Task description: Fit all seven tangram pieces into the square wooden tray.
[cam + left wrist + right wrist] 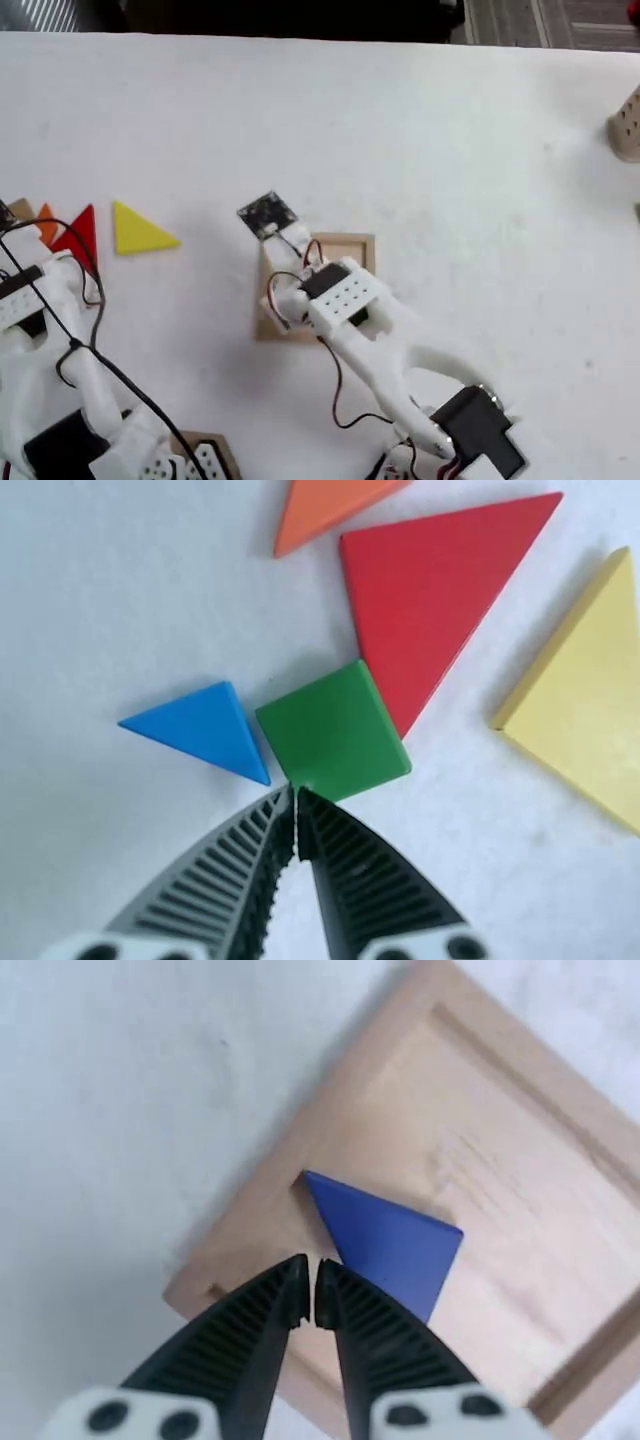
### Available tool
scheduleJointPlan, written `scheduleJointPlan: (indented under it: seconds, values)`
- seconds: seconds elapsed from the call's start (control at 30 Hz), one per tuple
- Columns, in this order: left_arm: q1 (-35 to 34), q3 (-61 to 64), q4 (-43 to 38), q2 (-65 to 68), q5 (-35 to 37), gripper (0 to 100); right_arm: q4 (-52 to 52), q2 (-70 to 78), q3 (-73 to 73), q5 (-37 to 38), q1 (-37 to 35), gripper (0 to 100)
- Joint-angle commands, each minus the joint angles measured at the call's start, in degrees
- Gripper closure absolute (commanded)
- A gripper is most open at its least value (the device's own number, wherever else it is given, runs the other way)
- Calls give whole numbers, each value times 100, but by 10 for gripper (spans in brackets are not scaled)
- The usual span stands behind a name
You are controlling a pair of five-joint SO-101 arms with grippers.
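Observation:
The square wooden tray (520, 1160) lies mid-table under my right arm, its far rim (350, 240) visible in the high view. A dark blue triangle (390, 1245) lies flat in it near the middle of one side. My right gripper (310, 1285) is shut and empty, tips just beside that triangle's edge over the tray floor. At the table's left, my left gripper (295, 795) is shut and empty, tips at the edge of a green square (335, 730). Around it lie a light blue triangle (200, 730), a red triangle (430, 590), an orange piece (325, 505) and a yellow triangle (585, 715).
The yellow triangle (140, 232) and red triangle (78, 238) sit left of the tray with open white table between. A perforated wooden block (627, 125) stands at the right edge. Another wooden piece (215, 445) lies by the left arm's base.

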Motion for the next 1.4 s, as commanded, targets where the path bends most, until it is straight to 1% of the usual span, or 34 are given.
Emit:
scheduleJointPlan:
  seconds: [0.0, 0.1, 0.23, 0.37, 0.53, 0.7, 0.77, 0.9, 1.07, 1.2, 1.37]
  values:
    - [92, -35, -97, -242, -9, 976, -268, -31, -202, -167, -57, 980]
    - [92, -35, -97, -242, -9, 976, -268, -31, -105, -167, 4, 980]
    - [92, -35, -97, -242, -9, 976, -268, -4, -35, -53, 338, 979]
    - [92, -35, -97, -242, -9, 976, -242, 444, -211, 9, 426, 980]
    - [92, -35, -88, -242, -9, 976, 171, 831, -703, -9, 549, 980]
    - [92, -35, -88, -242, -9, 976, 453, 646, -862, 18, 945, 980]
    - [92, -35, -88, -242, -9, 976, 593, 374, -835, -9, 884, 980]
    - [92, -35, -88, -242, -9, 976, 593, -224, -404, -18, 462, 980]
    - [92, -35, -88, -242, -9, 976, 136, -541, 149, -18, 154, 980]
    - [92, -35, -88, -242, -9, 976, 127, -330, 123, -18, 259, 980]
    - [92, -35, -88, -242, -9, 976, 321, 189, -334, -18, 769, 980]
